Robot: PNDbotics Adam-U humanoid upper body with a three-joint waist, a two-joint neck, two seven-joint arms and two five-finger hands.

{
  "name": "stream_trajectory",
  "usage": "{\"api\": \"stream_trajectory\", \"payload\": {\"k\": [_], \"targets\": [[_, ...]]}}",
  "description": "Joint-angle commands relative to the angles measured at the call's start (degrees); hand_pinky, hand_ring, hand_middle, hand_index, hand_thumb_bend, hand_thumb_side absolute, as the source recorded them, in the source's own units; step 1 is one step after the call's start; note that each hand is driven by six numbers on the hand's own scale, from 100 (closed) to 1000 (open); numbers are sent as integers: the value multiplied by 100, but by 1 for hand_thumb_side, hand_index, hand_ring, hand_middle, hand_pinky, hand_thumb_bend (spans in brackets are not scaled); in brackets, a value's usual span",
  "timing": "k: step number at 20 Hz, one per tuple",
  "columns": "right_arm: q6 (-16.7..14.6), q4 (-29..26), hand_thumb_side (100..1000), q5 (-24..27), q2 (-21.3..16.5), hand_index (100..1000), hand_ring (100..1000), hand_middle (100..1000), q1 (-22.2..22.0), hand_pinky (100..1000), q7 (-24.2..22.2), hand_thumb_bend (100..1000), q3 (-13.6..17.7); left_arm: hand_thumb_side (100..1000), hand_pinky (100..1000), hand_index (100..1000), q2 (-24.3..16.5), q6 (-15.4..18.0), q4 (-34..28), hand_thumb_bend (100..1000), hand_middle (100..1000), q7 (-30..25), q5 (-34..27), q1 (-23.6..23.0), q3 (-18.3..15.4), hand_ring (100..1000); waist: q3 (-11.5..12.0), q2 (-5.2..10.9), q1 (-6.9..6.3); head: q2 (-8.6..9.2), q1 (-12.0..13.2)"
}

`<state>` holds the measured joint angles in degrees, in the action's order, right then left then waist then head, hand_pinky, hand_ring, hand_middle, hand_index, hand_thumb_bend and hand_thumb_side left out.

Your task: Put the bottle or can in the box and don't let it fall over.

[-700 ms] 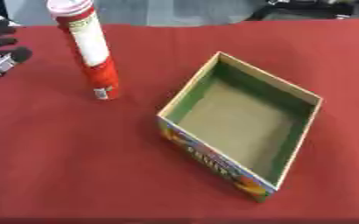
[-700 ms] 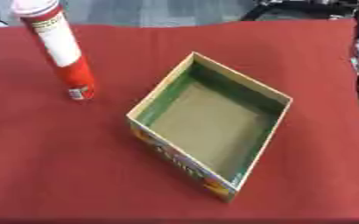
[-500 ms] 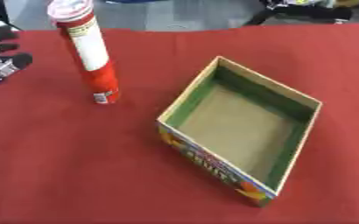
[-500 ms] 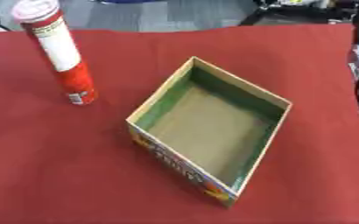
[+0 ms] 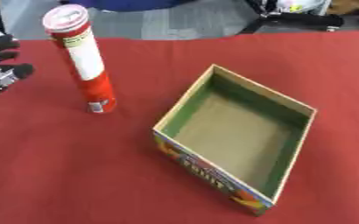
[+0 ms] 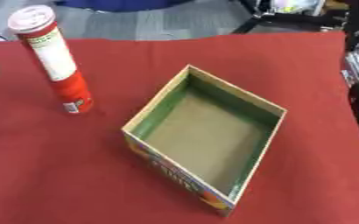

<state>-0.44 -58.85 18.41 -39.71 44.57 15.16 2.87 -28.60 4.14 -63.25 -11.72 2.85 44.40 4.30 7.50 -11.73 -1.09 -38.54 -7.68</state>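
My left hand (image 5: 0,65) at counter's (image 5: 60,175) left edge, fingers relaxed, holding nothing. Tall can (image 5: 81,59) stands just to its right, long axis upright, apart from fingers. Left hand nearer; right hand partly visible at right edge. Can: red w/ white label, pale lid. Box (image 5: 236,135) empty, right of can.

A tall red can (image 5: 84,61) with a white label band and a pale pink lid stands upright on the red tablecloth (image 5: 75,175), near its far left corner. An open cardboard box (image 5: 236,135) sits to its right, apart from it, near the middle of the cloth and turned so one corner points toward the near edge. Its inner walls are green, its floor plain brown, and it holds nothing. The outer near wall carries colourful print.
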Motion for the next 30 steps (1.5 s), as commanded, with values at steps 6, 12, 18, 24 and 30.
{"api": "stream_trajectory", "payload": {"k": [6,12,18,24,30], "targets": [[23,-119,967,-13,-212,884,774,817,139,867,9,100,2,632,871,974,35,-119,46,975,884,46,283,267,80,935,-20,73,12,95,-2],[28,-119,969,-12,-189,883,775,816,163,868,7,100,-6,641,877,978,180,-111,175,979,886,81,297,353,137,938,-34,55,17,134,0],[33,-123,970,-26,-163,886,775,816,195,869,-8,100,-20,658,887,988,306,-157,313,1000,893,27,315,444,172,946,-55,30,19,174,20],[42,-118,973,-41,-143,886,775,816,211,870,-17,100,-29,649,882,981,372,-146,343,1000,883,-30,315,501,198,942,-66,0,12,196,14],[45,-124,973,-55,-120,886,775,816,237,870,-34,100,-41,643,880,980,460,-171,384,1000,884,-20,375,565,224,941,-87,-32,13,236,43]]}}
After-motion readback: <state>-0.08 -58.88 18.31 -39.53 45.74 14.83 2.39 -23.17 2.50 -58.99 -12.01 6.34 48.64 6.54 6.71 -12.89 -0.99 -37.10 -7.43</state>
